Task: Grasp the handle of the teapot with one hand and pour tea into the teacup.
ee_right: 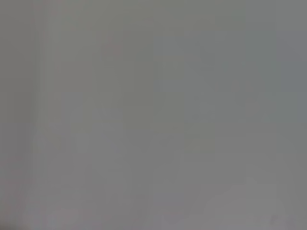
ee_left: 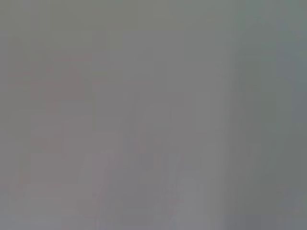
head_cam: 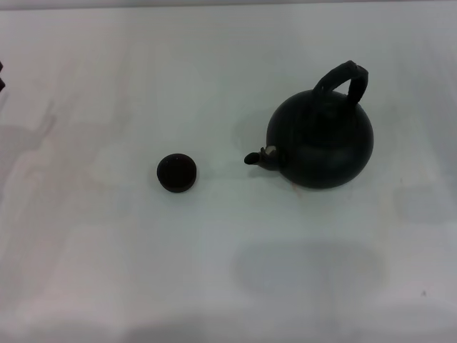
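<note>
Jaws of neither arm are seen, so their state cannot be told; tea may be spilt if the teapot (head_cam: 321, 140), at three o'clock of the teacup (head_cam: 176, 173) on the worktop (head_cam: 107, 271), is tipped early by its handle (head_cam: 344, 80)

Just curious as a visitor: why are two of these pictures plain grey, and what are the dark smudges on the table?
Both wrist views show only featureless grey, nothing in focus. In the head view the teapot and teacup are sharp; soft shadows smudge the table at front and left.

Bright, washed-out head view, soft shadows beside the teapot (head_cam: 321, 139); both wrist views show only featureless grey blur.
</note>
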Motion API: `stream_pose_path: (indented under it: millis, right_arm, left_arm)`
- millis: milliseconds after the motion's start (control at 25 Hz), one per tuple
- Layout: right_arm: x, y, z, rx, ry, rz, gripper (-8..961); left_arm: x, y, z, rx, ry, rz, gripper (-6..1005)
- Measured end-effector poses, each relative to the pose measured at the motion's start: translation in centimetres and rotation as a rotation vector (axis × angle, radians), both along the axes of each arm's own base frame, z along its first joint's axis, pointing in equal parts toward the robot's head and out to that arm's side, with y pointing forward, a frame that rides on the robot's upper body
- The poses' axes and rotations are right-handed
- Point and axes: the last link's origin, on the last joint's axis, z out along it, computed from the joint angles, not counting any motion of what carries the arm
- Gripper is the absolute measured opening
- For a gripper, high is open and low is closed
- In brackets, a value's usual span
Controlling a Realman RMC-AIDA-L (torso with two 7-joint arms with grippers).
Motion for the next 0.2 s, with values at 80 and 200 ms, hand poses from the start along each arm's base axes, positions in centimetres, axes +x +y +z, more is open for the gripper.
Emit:
stream_pose_path:
  millis: [80,200]
  right_arm:
    - [-0.03,0.08,0.10,0.002,-0.002,0.002,748]
    - [0.06,0.10,0.29,0.012,-0.007,-0.002,748]
  left_arm:
    - [0.08,0.02,-0.17,0.012,-0.004,0.003,864]
    - [0.08,0.24,-0.31,0.027,-0.021,0.018,864]
